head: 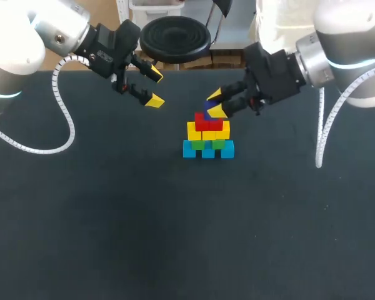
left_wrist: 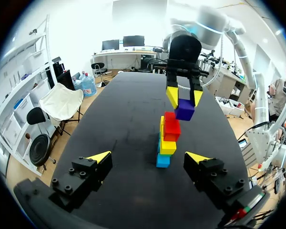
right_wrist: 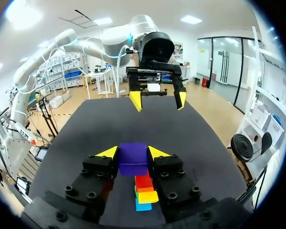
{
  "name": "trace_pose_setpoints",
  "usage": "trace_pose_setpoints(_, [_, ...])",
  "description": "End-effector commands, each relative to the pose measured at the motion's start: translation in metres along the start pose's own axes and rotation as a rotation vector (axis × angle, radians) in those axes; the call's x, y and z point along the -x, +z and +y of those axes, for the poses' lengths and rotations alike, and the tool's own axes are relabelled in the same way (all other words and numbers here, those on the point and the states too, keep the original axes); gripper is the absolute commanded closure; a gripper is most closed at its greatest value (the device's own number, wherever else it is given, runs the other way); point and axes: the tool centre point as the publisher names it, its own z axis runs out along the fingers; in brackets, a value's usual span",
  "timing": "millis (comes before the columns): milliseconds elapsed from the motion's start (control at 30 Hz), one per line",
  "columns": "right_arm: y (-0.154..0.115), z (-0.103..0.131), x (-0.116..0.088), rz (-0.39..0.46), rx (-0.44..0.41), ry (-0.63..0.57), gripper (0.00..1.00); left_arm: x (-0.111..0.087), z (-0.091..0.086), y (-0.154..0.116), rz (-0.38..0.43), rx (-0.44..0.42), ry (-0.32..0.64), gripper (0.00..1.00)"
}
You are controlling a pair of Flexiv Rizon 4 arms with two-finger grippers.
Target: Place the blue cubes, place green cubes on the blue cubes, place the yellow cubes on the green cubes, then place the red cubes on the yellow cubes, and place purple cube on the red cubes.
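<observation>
I am looking down on a broad black matte counter point(head: 112, 237) that fills nearly the whole head view, its surface plain and dark from edge to edge. My left arm point(head: 12, 44) comes in from the far left corner and my right arm point(head: 356, 44) from the far right, each trailing a white coiled cable point(head: 62, 119) that loops down over the counter. The left end effector point(head: 155, 88) hangs above the surface to the left of the stack, well apart from it, its yellow-tipped fingers spread wide with nothing between them. The right end effector point(head: 215, 104) sits right over the stack, its fingers clamped from two sides on the purple cube point(right_wrist: 133, 159). The stack stands near the middle of the far half of the counter: the blue cubes point(head: 208, 151) in a row on the surface, the green cubes point(head: 217, 144) on them, the yellow cubes point(head: 194, 131) above those, and the red cubes point(head: 207, 122) on top. The purple cube is at the level just over the red ones; I cannot tell whether it touches them.
</observation>
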Motion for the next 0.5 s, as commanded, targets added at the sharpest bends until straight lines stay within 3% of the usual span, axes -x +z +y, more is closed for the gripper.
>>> trace_pose_setpoints(33, [0.0001, 0.0059, 0.0003, 0.006, -0.014, 0.005, 1.00, 0.0000, 0.0011, 0.0001, 0.002, -0.002, 0.001, 0.00])
trace_pose_setpoints(500, [-0.0025, 0.0031, -0.0081, -0.017, -0.020, 0.008, 1.00, 0.0000, 0.0011, 0.0001, 0.002, -0.002, 0.001, 0.00])
